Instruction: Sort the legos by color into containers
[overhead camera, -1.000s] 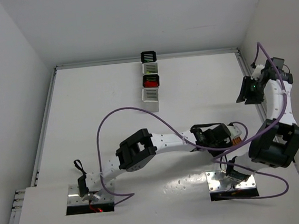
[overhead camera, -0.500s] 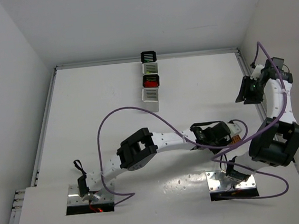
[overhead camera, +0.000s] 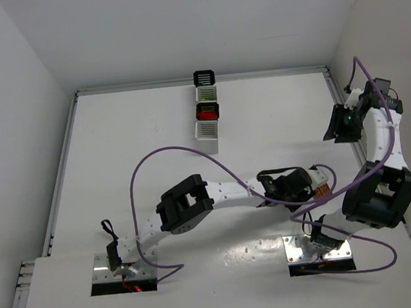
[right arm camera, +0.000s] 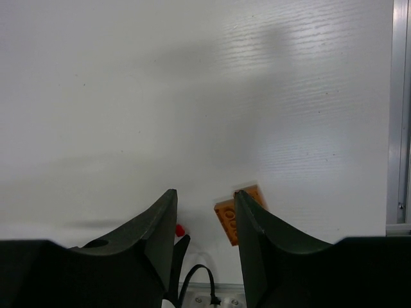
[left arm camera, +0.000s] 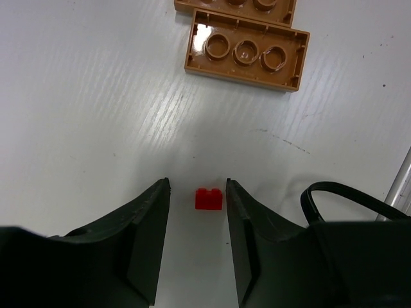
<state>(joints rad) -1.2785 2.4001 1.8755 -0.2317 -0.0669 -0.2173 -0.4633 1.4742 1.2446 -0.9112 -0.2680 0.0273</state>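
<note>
A tiny red lego (left arm camera: 209,199) lies on the table between the tips of my left gripper (left arm camera: 198,183). The jaws are open; the right finger is close to the brick and a gap shows on the left. Two orange studded plates (left arm camera: 247,51) lie just beyond it. From above, my left gripper (overhead camera: 312,184) is low by the orange plates (overhead camera: 324,180). My right gripper (right arm camera: 205,192) hangs open and empty high above the table, with the orange plates (right arm camera: 230,221) and red lego (right arm camera: 180,229) far below. The containers (overhead camera: 206,103) stand in a row at the back.
The black container (overhead camera: 204,78) holds green pieces and the other black one (overhead camera: 207,111) holds red. The right arm (overhead camera: 372,145) rises near the right wall. A purple cable (overhead camera: 176,153) loops over the table. The table's raised rail (right arm camera: 399,115) runs along the right.
My left wrist has shifted slightly left, and more of the orange plates shows beside it. The right arm has not moved.
</note>
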